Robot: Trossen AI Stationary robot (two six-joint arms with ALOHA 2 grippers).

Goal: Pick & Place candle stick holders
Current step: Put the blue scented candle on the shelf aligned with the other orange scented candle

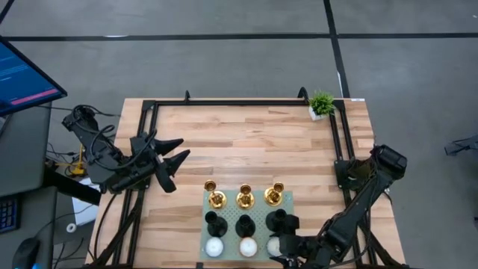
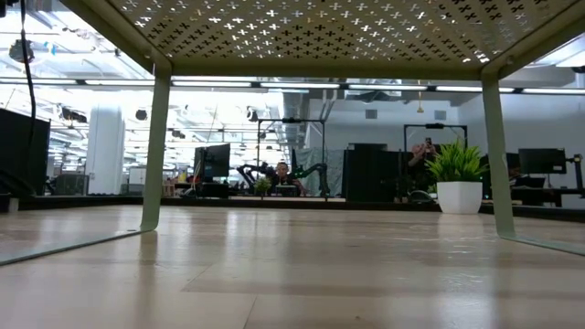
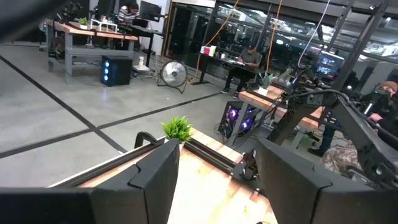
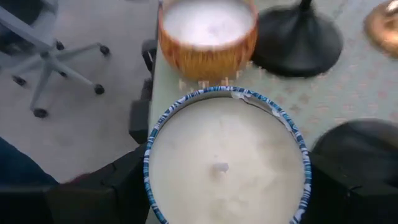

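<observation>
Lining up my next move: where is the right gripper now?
In the high view the right gripper is at the near table edge, open around the blue-rimmed candle on the perforated tray.

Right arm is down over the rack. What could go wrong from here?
1. The right gripper has its fingers open around a blue-rimmed candle, not a candle stick holder; closing would likely grab the wrong thing.
2. The black holders and gold holders stand close together, so the arm may topple one.
3. The orange candle sits right beside it.
</observation>
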